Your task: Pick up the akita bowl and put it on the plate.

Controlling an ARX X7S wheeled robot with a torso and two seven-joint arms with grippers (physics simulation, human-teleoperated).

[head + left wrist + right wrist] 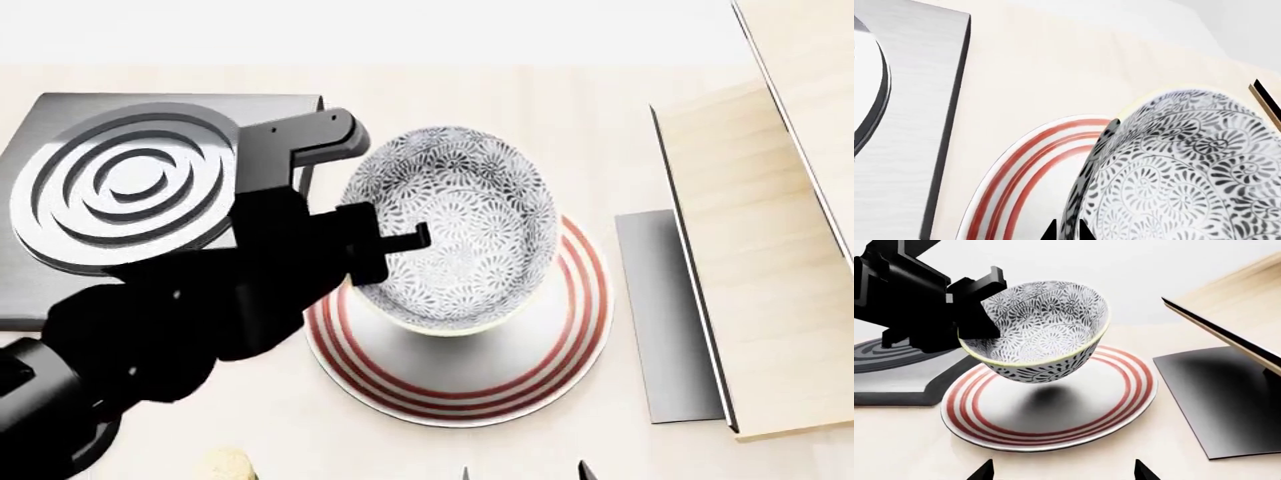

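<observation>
The akita bowl (1037, 332), rim clenched by the left pincer (977, 310), hangs tilted, clear above the plate (1121, 405).

Pale wooden tabletop (587, 130) under bright even light, white backdrop behind.

left hand (387, 245) clamped shut, right hand (1062, 471) spread open.

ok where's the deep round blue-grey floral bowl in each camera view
Head view: the deep floral ceramic bowl sits centre, above the plate.
Left wrist view: it fills the lower right.
Right wrist view: upper centre, hanging tilted, clear of the plate.
Shared landmark: the flat white red-ringed plate.
</observation>
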